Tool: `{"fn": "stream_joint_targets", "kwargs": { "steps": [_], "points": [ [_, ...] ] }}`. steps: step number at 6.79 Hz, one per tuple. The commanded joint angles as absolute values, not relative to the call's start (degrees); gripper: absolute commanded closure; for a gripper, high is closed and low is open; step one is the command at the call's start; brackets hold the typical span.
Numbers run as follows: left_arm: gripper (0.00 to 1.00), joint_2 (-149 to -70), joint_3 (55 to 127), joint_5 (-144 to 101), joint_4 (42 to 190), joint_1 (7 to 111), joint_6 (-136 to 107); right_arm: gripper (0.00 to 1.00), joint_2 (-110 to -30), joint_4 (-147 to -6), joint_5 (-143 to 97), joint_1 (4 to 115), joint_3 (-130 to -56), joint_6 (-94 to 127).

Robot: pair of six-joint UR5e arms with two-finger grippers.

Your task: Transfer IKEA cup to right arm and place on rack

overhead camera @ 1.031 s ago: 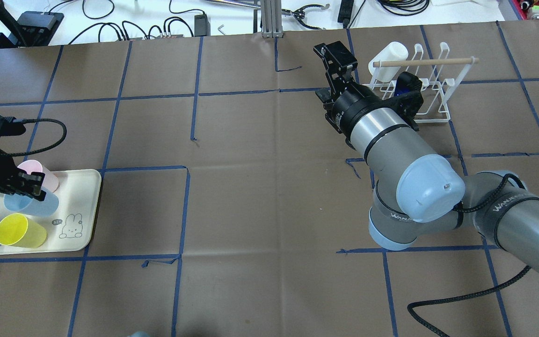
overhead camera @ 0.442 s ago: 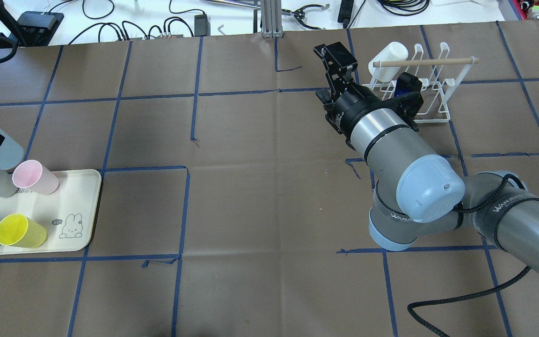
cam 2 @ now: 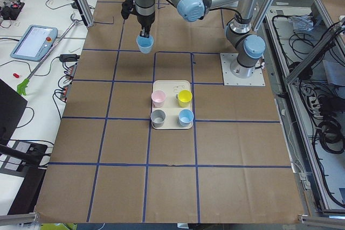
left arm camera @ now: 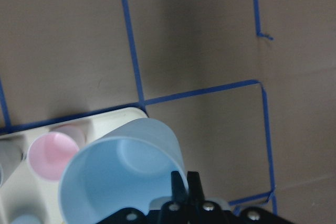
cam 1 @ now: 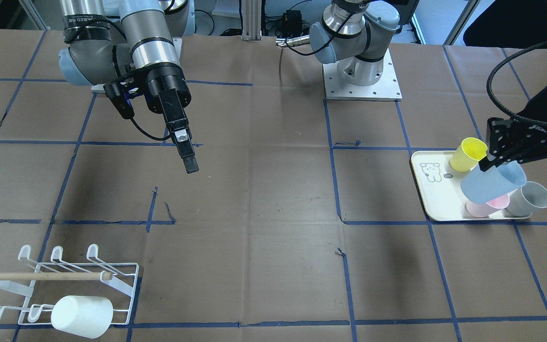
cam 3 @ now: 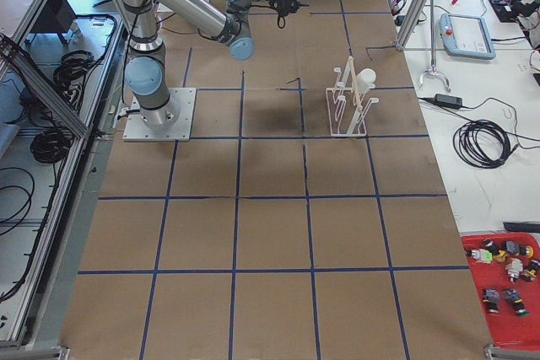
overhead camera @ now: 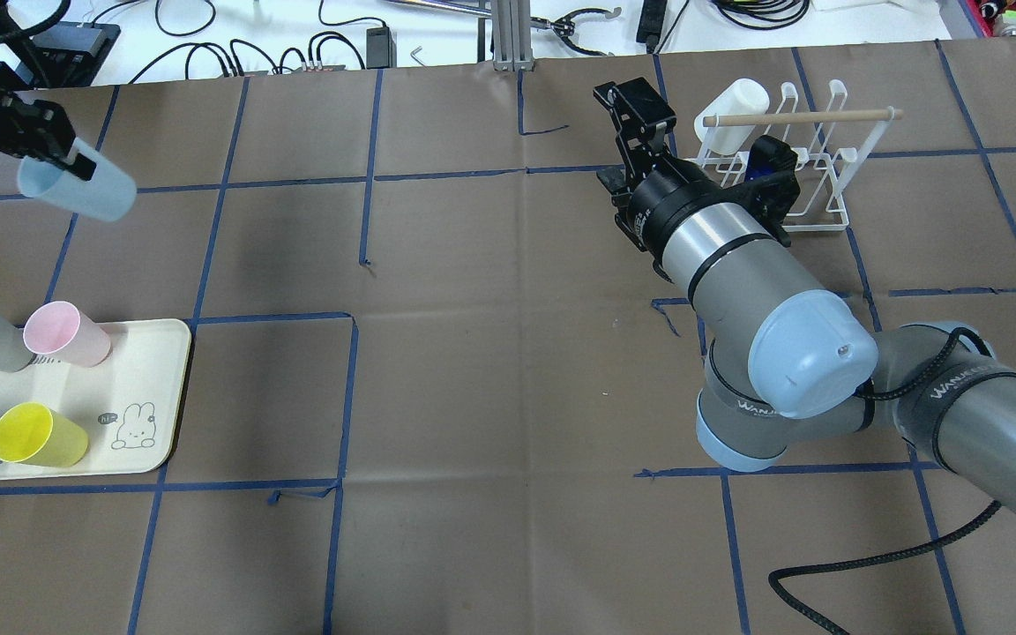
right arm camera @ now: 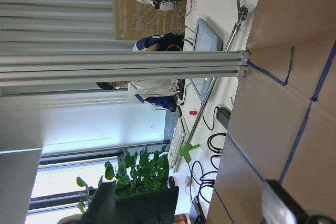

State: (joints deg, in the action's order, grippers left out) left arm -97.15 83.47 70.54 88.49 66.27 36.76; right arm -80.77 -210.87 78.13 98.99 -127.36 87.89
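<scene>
Currently my left pincer [overhead camera: 67, 157] is clamped on the rim of the pale blue plastic cup [overhead camera: 85, 190]. It holds the cup tilted in the air above the brown-papered tabletop [overhead camera: 473, 353], apart from the cream tray [overhead camera: 151, 388]. My right pincer [cam 1: 190, 164] is spread wide and empty, near the white wire rack with its wooden dowel handle [overhead camera: 803, 115].

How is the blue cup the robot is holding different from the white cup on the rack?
The held cup is light blue; the rack cup is white. The held cup hangs in the air, pinched at its rim by the left gripper; the rack cup sits on the rack. Both are plain tumblers without handles, tilted.
</scene>
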Motion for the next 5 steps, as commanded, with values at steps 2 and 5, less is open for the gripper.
{"fn": "stream_joint_targets", "kwargs": {
  "steps": [2,5],
  "points": [
    [1.00,-96.77,88.74,47.86,73.74,69.68,37.71,0.00,-80.77,-210.94,78.13,98.96,-127.35,87.89],
    [0.99,-96.24,102.00,37.13,44.03,74.00,37.09,0.00,-80.77,-210.85,78.13,98.88,-127.27,87.89]
  ]
}}
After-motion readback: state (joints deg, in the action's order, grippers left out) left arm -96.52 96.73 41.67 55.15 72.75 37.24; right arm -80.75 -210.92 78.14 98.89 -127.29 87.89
